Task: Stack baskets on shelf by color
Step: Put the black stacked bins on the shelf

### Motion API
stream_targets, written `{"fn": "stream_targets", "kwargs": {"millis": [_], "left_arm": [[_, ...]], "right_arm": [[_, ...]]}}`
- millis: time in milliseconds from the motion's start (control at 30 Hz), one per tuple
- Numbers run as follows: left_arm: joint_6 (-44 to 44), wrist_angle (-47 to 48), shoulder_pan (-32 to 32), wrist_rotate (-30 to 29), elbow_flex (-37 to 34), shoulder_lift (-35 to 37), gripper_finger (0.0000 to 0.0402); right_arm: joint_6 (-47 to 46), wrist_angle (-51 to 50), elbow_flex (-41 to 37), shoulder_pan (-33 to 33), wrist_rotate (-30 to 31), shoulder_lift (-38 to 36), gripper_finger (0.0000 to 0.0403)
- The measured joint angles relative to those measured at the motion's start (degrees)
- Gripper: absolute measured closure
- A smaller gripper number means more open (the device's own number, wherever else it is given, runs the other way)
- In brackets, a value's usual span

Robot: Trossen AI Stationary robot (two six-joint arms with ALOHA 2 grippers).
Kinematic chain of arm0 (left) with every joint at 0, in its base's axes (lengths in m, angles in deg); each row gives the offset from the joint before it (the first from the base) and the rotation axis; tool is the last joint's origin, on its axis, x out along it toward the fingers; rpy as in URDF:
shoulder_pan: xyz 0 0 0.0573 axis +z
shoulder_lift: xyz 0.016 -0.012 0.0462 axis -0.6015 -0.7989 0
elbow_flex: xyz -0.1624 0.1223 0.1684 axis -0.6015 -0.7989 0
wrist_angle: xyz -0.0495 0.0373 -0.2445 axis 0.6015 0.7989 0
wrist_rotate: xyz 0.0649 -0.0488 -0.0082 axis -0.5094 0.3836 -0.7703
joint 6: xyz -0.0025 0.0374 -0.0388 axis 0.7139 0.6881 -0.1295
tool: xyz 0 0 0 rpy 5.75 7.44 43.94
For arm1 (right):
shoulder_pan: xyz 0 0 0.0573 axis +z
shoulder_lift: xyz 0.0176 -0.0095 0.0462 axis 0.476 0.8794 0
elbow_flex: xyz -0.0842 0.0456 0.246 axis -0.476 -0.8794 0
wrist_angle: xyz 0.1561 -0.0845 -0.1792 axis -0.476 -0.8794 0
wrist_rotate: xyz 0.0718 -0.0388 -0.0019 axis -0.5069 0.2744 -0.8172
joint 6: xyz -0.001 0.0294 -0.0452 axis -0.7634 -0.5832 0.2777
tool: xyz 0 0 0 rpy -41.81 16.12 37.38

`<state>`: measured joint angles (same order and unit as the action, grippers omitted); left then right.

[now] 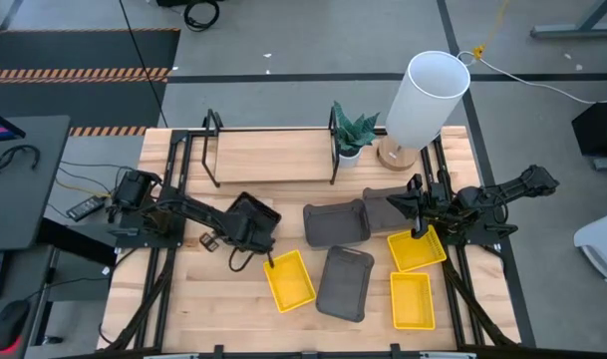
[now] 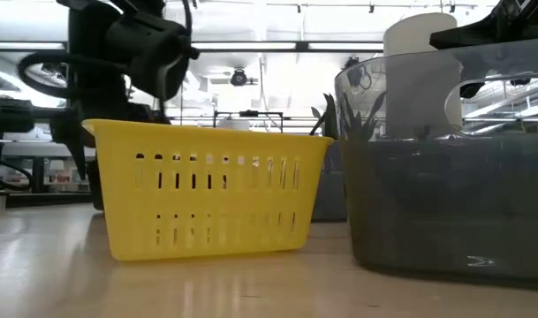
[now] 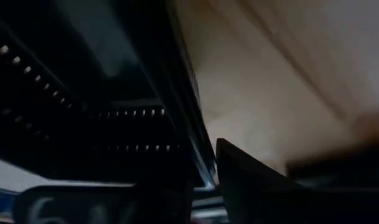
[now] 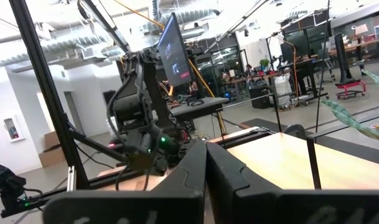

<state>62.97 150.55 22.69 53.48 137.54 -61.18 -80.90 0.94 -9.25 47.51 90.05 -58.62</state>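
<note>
My left gripper (image 1: 255, 231) is shut on a black perforated basket (image 1: 249, 213) at the table's left middle; only one black basket shows. Three yellow baskets rest on their bottoms: one (image 1: 289, 279) just near-right of the left gripper, two (image 1: 416, 249) (image 1: 413, 299) at the right. Three dark grey baskets lie in the middle (image 1: 336, 223) (image 1: 345, 282) (image 1: 386, 206). My right gripper (image 4: 207, 167) is shut and hovers level over the right edge of the far-right grey basket. The shelf (image 1: 273, 152) stands at the far edge with nothing on its plank. My left gripper holds the black basket by its rim and wall (image 3: 188, 134) on the basket's left side. One finger (image 3: 254, 183) lies against the wall on the side toward the table; the wall hides the other. Whether the basket is off the table, I cannot tell.
A potted plant (image 1: 352, 133) stands at the shelf's right end, and a lamp with a white shade (image 1: 428, 98) is beside it on the far right. In the low view the nearest yellow basket (image 2: 207, 190) and grey basket (image 2: 445, 194) fill the front.
</note>
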Motion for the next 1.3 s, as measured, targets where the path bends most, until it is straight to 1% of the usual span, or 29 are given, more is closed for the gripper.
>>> {"fn": "stream_targets", "kwargs": {"millis": [133,267,333,433,467,567,667,767,867,933,1133,1233,1300], "left_arm": [[5.3,1.99,-1.44,-2.87,0.0,0.0,0.0356],[5.96,2.79,-2.71,-7.68,0.0,0.0,0.0364],[4.9,3.47,-3.03,-8.5,0.0,0.06,0.036],[-0.8,4.44,-3.0,-7.77,0.02,0.72,0.0342],[-2.24,4.84,-2.97,-6.61,0.0,1.1,0.0334],[-5.76,5.63,-2.92,-3.88,0.02,2.79,0.0304],[-9.91,5.72,-2.99,-3.39,0.17,4.82,0.0272],[-15.03,5.62,-3.0,-2.31,1.11,7.25,0.0242],[-21.49,4.61,-2.95,1.08,2.96,9.67,0.0221],[-26.57,2.22,-2.84,3.7,4.28,11.34,0.0214],[-45.71,-11.15,-2.53,11.62,5.05,14.69,0.0223],[-54.65,-15.57,-2.55,11.73,5.05,14.65,0.0228],[-58.69,-17.54,-2.55,11.53,5.05,14.58,0.0226]], "right_arm": [[-0.02,0.0,0.0,-0.01,-0.01,0.0,0.0391],[-0.01,-0.02,0.0,0.0,0.01,-0.01,0.0391],[0.0,0.0,0.0,-0.01,-0.01,-0.02,0.0391],[-0.01,0.0,0.0,0.0,0.0,-0.01,0.0391],[0.0,-0.01,0.0,0.0,-0.01,-0.01,0.0391],[0.0,0.0,0.0,0.0,-0.01,-0.01,0.0391],[0.0,-0.06,0.0,-0.02,0.0,-0.02,0.0391],[0.0,-0.03,0.0,0.0,0.0,-0.02,0.0391],[0.0,0.0,0.0,0.0,0.01,-0.02,0.0391],[0.0,-0.07,0.0,0.0,-0.01,0.0,0.0391],[-0.01,-0.02,0.0,0.0,-0.01,0.0,0.0391],[0.0,-0.02,0.0,-0.02,-0.01,-0.02,0.0391],[-0.01,-0.02,0.0,0.0,-0.01,0.0,0.0391]]}}
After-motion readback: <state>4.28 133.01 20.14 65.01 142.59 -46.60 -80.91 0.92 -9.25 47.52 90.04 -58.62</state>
